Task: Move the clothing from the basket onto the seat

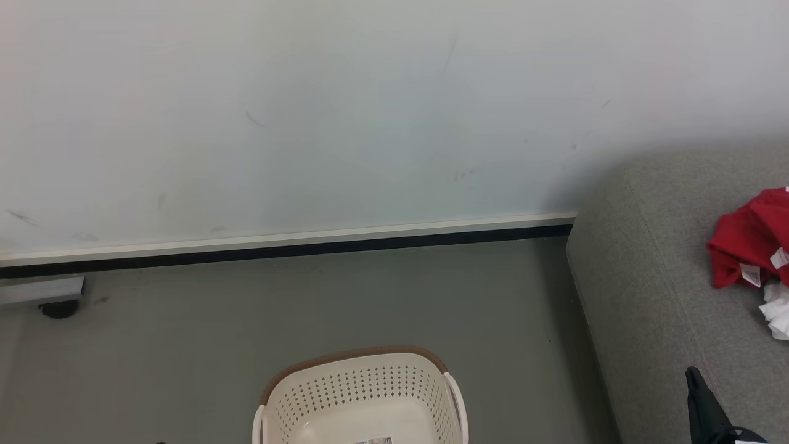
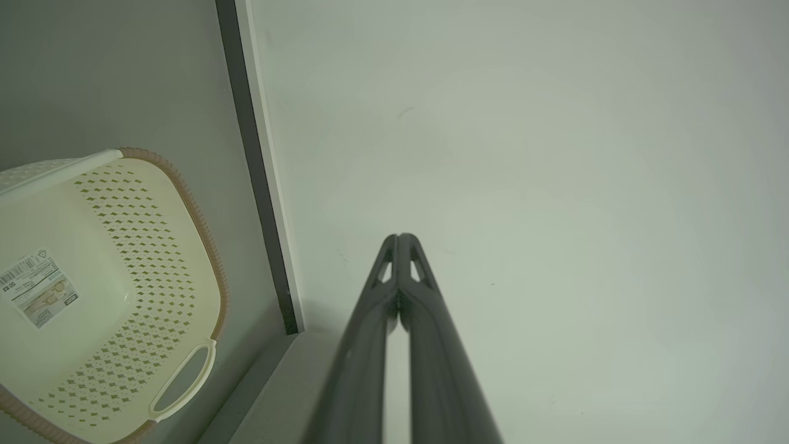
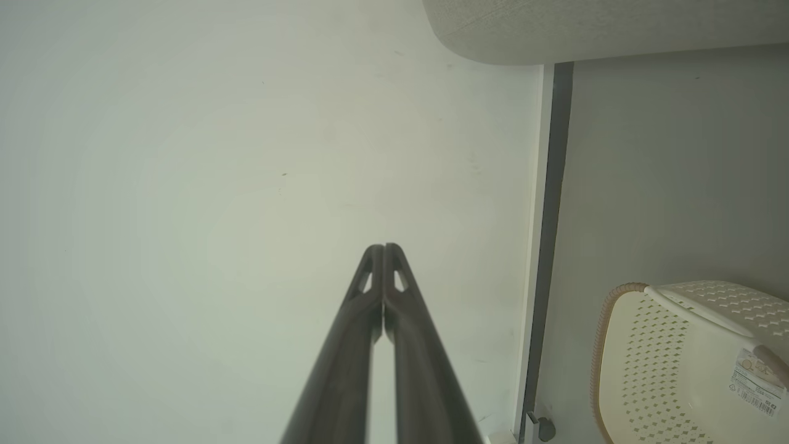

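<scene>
Sitting on the grey seat (image 1: pixel 647 277) at the right of the head view is the clothing (image 1: pixel 746 246), a crumpled red heap with small white labels showing, and a bit of white cloth (image 1: pixel 778 311) lies touching its near edge. The basket (image 1: pixel 360 385) stands upright on the grey floor (image 1: pixel 185 345) at bottom centre, set apart from the seat, brown rim on top, its pale bottom and a printed sticker (image 2: pixel 38 287) in plain sight. Now the left gripper (image 2: pixel 400 237): both dark fingers pressed together at the tips, nothing between them, pointing at the pale wall (image 1: pixel 370 111), with the basket off to the left in its wrist view. The right gripper (image 3: pixel 383 248) is the same story, closed tip to tip, holding nothing, aimed at the wall, the seat's rounded edge at the top of its view and the basket at lower right. In the head view its dark tip pokes up at the lower right, over the seat.
</scene>
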`<state>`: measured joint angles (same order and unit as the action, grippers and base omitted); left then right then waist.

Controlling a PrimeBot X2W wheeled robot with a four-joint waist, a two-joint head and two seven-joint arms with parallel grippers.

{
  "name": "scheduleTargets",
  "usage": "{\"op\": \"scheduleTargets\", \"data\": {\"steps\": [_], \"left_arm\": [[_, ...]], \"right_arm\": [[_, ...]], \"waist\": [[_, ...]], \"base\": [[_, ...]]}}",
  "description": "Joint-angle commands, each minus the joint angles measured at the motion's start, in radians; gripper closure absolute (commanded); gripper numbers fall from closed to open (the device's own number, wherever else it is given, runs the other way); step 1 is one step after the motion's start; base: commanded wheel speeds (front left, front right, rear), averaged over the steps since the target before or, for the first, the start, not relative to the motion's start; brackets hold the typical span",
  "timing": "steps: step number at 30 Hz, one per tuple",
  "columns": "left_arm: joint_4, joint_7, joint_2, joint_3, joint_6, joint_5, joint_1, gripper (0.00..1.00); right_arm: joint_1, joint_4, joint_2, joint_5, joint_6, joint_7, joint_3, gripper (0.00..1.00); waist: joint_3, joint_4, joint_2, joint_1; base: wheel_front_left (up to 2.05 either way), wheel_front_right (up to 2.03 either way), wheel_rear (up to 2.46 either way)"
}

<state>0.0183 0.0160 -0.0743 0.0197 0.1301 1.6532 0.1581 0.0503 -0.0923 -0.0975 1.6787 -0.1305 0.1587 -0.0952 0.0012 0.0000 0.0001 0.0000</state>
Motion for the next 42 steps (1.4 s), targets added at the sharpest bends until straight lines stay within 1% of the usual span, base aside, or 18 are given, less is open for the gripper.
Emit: {"op": "scheduleTargets", "data": {"steps": [1, 42], "left_arm": [[0.001, -0.003, 0.000, 0.004, 0.001, -0.001, -0.009, 1.00], [0.000, -0.012, 0.007, 0.012, 0.001, -0.011, -0.010, 1.00]], "right_arm": [[-0.006, -0.003, 0.002, -0.006, 0.000, 0.005, -0.002, 1.00], [-0.009, -0.004, 0.016, -0.019, 0.000, 0.018, -0.017, 1.00]], "waist": [[0.000, 0.000, -0.0001, 0.0000], [0.000, 0.000, -0.0001, 0.0000]], "base": [[0.00, 0.00, 0.00], [0.00, 0.00, 0.00]]}}
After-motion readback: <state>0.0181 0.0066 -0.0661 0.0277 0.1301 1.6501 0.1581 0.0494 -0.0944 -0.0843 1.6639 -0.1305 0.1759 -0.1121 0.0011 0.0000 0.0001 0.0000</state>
